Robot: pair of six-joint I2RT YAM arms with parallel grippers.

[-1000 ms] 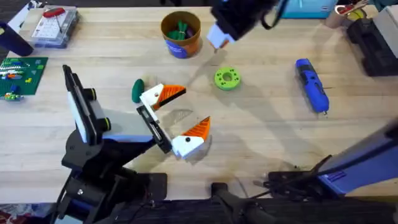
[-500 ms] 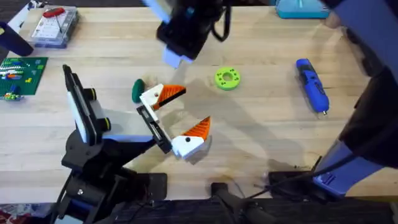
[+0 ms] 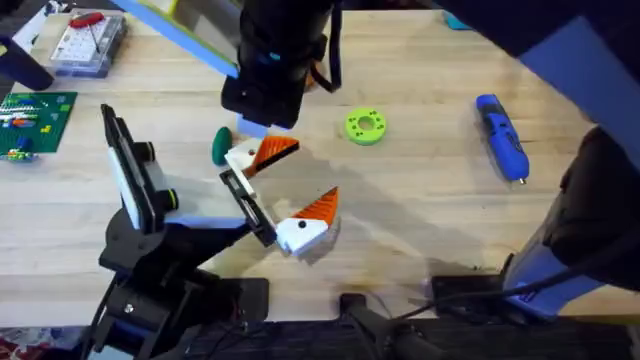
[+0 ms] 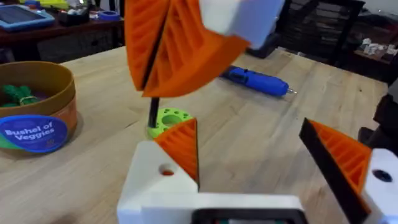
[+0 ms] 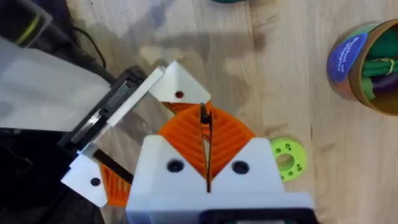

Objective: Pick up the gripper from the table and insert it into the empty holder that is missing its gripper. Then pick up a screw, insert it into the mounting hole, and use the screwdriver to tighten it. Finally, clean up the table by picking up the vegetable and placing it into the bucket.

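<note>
Vegetable (image 3: 221,147) just beside right hand (image 3: 262,125); untouched.

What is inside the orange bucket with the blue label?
The bucket holds green toy vegetable pieces, seen over its rim from the left wrist and from the right wrist. Its wall hides the bottom, so how many pieces lie there cannot be told.
</note>
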